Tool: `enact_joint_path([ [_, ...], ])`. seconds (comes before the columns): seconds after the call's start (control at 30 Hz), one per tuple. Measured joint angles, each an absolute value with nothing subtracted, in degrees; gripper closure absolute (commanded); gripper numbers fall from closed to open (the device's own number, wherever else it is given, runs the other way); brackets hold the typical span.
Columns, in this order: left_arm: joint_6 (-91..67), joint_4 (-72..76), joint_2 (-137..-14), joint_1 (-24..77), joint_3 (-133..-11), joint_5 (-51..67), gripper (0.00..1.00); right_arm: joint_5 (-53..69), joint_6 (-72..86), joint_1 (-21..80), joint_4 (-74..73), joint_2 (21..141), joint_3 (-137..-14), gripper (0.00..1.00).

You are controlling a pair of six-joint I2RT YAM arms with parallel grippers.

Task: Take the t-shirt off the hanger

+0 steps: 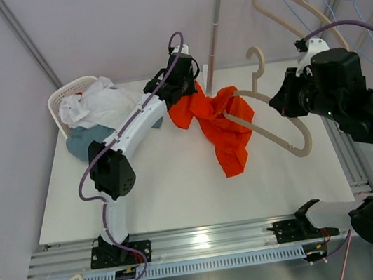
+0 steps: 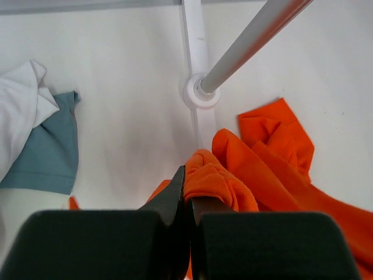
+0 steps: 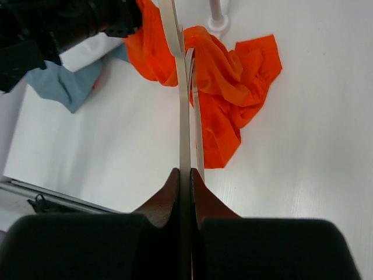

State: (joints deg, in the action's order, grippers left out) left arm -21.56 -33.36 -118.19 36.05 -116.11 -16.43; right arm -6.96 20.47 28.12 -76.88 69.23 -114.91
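The left gripper (image 2: pixel 186 182) is being held shut narrow on a fold of the orange t-shirt (image 1: pixel 221 126), which is being lifted at that corner while the rest is hanging crumpled above the white table (image 1: pixel 164 179). The right gripper (image 3: pixel 185 174) is being clamped tight on the beige hanger (image 3: pixel 185 116), whose far end is being draped by the shirt. At the table's rear left corner, a white garment (image 1: pixel 99 100) is being held heaped in a white basket (image 1: pixel 59 96); a blue-grey garment (image 1: pixel 84 140) is lying just beside it.
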Motion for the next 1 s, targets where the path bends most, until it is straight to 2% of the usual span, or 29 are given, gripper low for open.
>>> enact_joint_path([
  [0.2, -21.65, -33.85, -118.17, 34.59, -119.13, -16.27, 0.99, -6.66, 20.80, 28.12, -76.99, 65.45, -124.22, 1.00],
  [0.4, -22.94, -36.01, -118.19, 27.62, -119.28, -14.72, 0.99, -5.74, 20.97, 28.12, -77.25, 63.05, -129.49, 1.00],
  [0.5, -23.29, -36.64, -118.19, 23.29, -119.28, -14.46, 0.99, -5.78, 20.97, 28.12, -76.47, 62.48, -125.86, 1.00],
  [0.6, -23.57, -36.84, -117.34, 21.04, -118.69, -13.34, 0.99, -7.81, 20.93, 28.12, -73.82, 59.37, -115.77, 1.00],
  [0.8, -22.39, -37.82, -106.87, 25.87, -113.69, -10.22, 0.99, -12.27, 20.62, 28.12, -68.69, 61.19, -112.29, 1.00],
  [1.0, -21.23, -37.95, -100.60, 28.42, -125.91, -5.26, 0.99, -15.66, 18.85, 28.12, -58.96, 62.72, -105.82, 1.00],
])
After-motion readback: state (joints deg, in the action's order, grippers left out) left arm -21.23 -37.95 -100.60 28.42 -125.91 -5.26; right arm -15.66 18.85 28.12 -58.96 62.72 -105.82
